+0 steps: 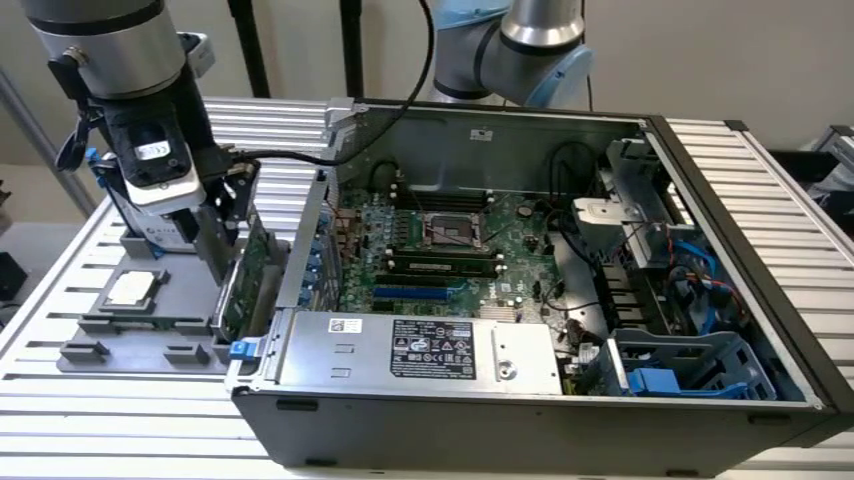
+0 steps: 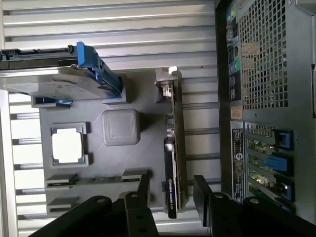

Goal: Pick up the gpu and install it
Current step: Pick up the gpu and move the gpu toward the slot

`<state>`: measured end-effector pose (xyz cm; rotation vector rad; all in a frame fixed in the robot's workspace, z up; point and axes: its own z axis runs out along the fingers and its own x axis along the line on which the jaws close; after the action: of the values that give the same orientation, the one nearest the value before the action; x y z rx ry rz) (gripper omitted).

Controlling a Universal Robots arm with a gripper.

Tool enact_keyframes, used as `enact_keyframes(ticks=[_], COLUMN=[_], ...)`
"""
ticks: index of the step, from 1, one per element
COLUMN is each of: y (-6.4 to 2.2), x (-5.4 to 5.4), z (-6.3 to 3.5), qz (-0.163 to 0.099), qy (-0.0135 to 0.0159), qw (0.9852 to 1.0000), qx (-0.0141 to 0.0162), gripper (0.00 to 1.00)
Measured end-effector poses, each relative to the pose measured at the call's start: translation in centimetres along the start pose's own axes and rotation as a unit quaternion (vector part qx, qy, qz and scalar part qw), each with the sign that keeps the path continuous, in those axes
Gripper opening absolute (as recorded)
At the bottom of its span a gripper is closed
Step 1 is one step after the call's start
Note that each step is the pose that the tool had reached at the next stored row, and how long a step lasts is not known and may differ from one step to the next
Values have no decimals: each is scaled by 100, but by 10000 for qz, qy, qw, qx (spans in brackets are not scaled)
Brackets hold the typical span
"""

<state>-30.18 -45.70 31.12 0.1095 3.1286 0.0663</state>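
The gpu [image 2: 176, 143] is a thin green card with a grey metal end bracket. It stands on edge in a slot of the grey fixture tray [image 2: 143, 106]. In the exterior view the gpu [image 1: 248, 280] rises just outside the computer case's left wall. My gripper [image 2: 173, 195] is open, with one dark finger on each side of the card's end and a gap showing on both sides. The exterior view has my gripper [image 1: 218, 245] low over the tray, right beside the card.
The open computer case [image 1: 747, 240] lies on the slatted table with its green motherboard [image 1: 441, 245] and power supply [image 1: 414, 350] exposed. On the tray sit a hard drive in a blue frame [image 2: 49, 81], a CPU [image 2: 66, 145] and a grey block [image 2: 121, 127].
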Motion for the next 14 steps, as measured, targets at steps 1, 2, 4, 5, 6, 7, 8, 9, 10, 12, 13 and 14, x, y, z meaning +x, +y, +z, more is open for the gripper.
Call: enact_keyframes(ticks=[1, 2, 4, 5, 6, 7, 8, 9, 10, 12, 13, 14], y=[-1, -1, -2, -3, -3, -4, -5, -5, -6, -7, -8, -8], x=[0, 1, 1, 1, 1, 1, 2, 2, 2, 2, 3, 3], z=[20, 37, 73, 91, 110, 129, 147, 164, 182, 219, 237, 256], qz=[0, 0, 0, 0, 0, 0, 0, 0, 0, 0, 0, 0], qy=[0, 0, 0, 0, 0, 0, 0, 0, -1, -2, -2, -3], qw=[10000, 10000, 10000, 10000, 10000, 10000, 10000, 10000, 10000, 10000, 10000, 10000], qx=[0, 0, 0, 0, 0, 0, 0, 0, 0, 0, 0, 0], gripper=[100, 100, 100, 100, 100, 100, 100, 100, 100, 100, 100, 100])
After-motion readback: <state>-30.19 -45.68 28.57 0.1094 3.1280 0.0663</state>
